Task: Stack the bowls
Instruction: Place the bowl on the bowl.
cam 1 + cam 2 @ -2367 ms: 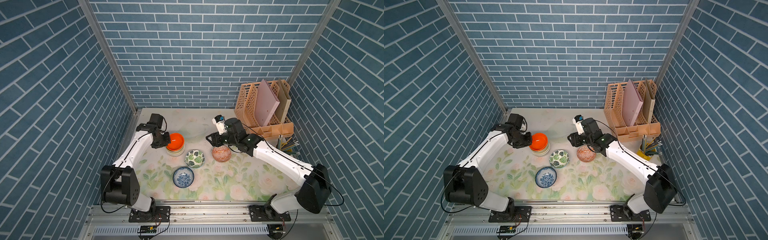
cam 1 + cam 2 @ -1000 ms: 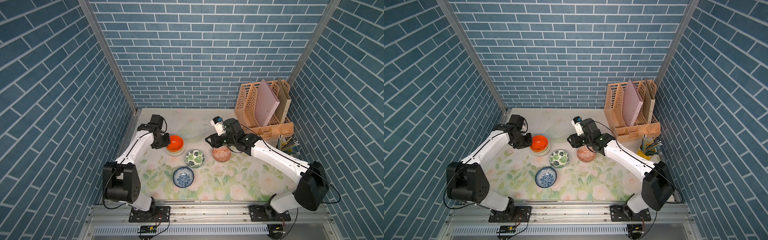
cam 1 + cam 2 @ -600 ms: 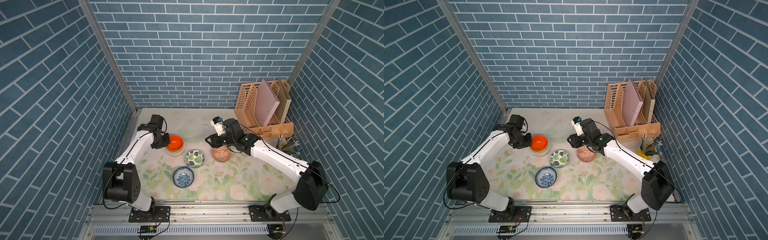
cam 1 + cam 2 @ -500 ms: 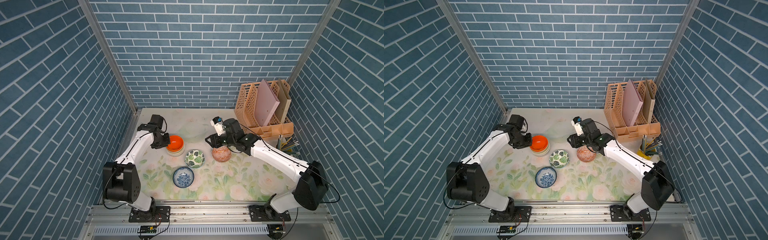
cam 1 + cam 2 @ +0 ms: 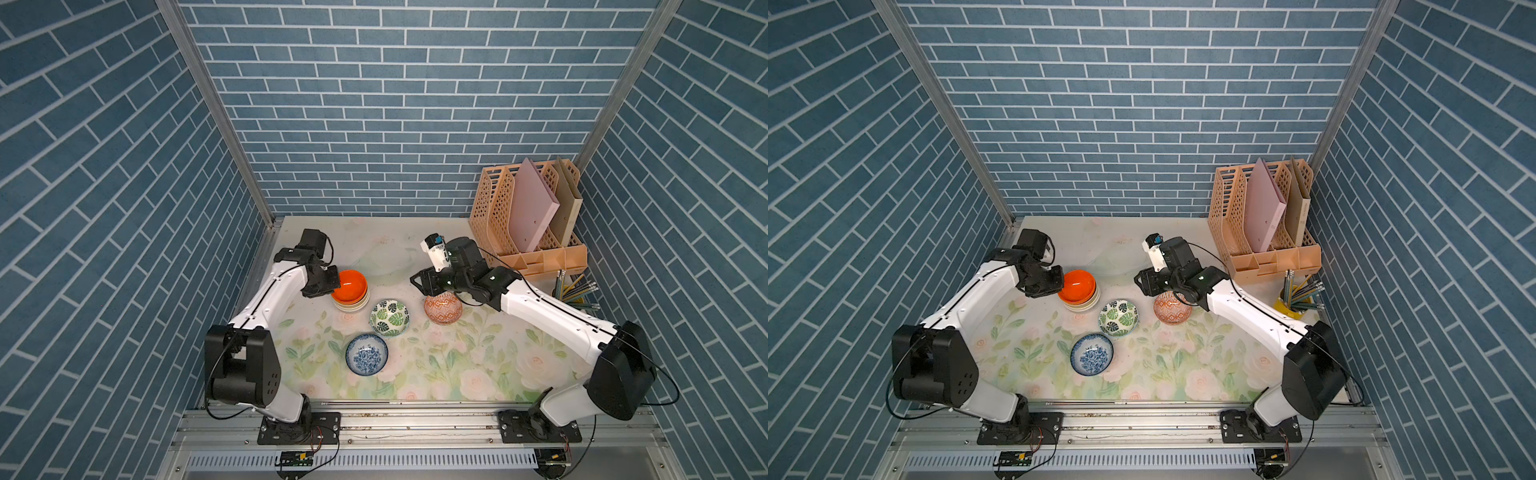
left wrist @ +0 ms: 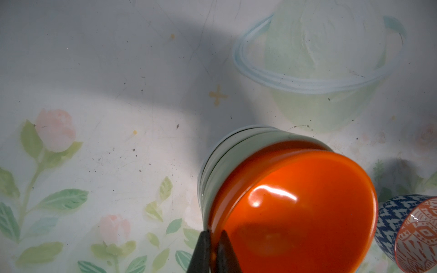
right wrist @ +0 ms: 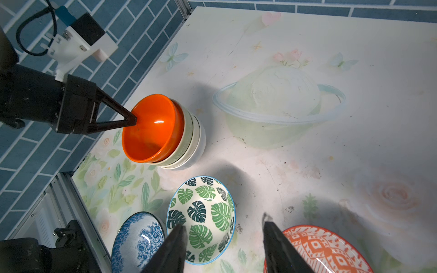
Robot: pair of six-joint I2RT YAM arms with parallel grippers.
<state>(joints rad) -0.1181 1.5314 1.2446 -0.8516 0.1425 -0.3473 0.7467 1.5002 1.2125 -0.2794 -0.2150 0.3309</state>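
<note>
Blue brick walls enclose a floral-print tabletop.

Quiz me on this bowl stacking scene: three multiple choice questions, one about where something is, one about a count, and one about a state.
1. Where is the orange bowl?
A) in the file rack
B) on top of the stack of pale bowls
C) alone on the mat

2. How many bowls stand outside the stack?
A) one
B) three
C) five

3. How is the left pincer?
A) open and empty
B) shut on a pencil
C) shut on the orange bowl's rim

Answers:
1 B: it tops the pale bowls.
2 B: the leaf-print bowl, blue floral bowl and orange-red patterned bowl each stand singly.
3 C: it pinches the rim in both wrist views.
</note>
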